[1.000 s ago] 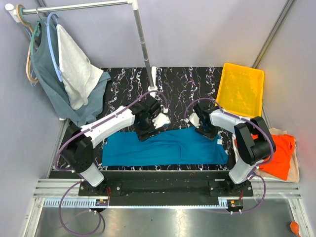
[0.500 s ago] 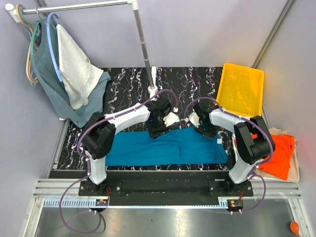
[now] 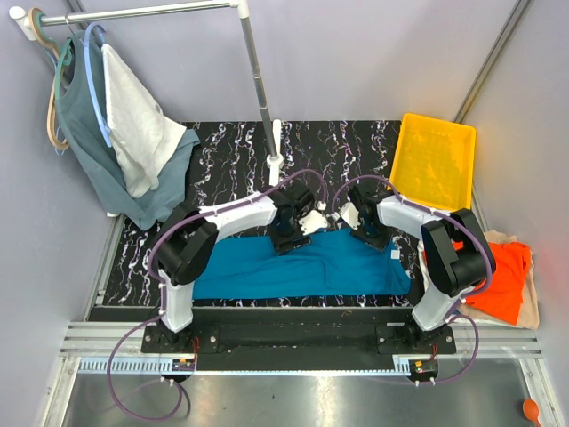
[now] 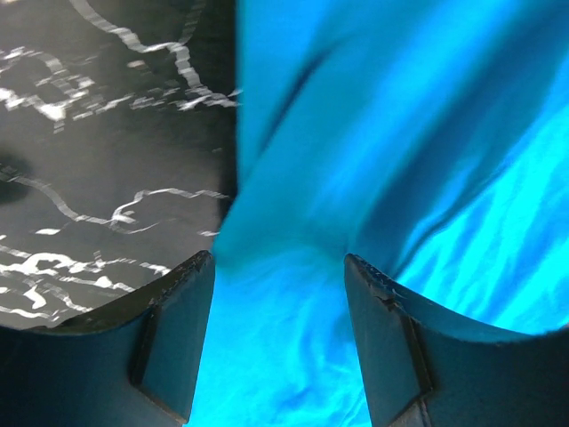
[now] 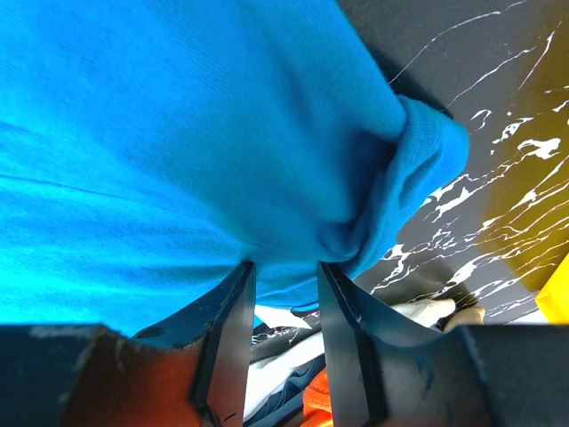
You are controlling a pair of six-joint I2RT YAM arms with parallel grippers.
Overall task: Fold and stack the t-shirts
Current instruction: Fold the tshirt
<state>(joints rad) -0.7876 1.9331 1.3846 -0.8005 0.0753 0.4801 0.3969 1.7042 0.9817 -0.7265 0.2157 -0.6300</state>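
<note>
Top external view has the teal t-shirt (image 3: 302, 267) spread along the near part of the surface (image 3: 222, 151), with the orange t-shirt (image 3: 507, 277) off to the right. Heads up: your left tool (image 4: 277, 267) is gaping over the far hem with nothing pinched, while the right tool (image 5: 284, 267) is partly open over a bunched fold. I reckon lifting now would leave the cloth behind. Both arms reach forward, wrists tipped down onto the cloth's far edge.

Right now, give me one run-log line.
left end effector: open over teal t-shirt edge | right end effector: partly open over teal t-shirt | orange t-shirt: aside, right
</note>
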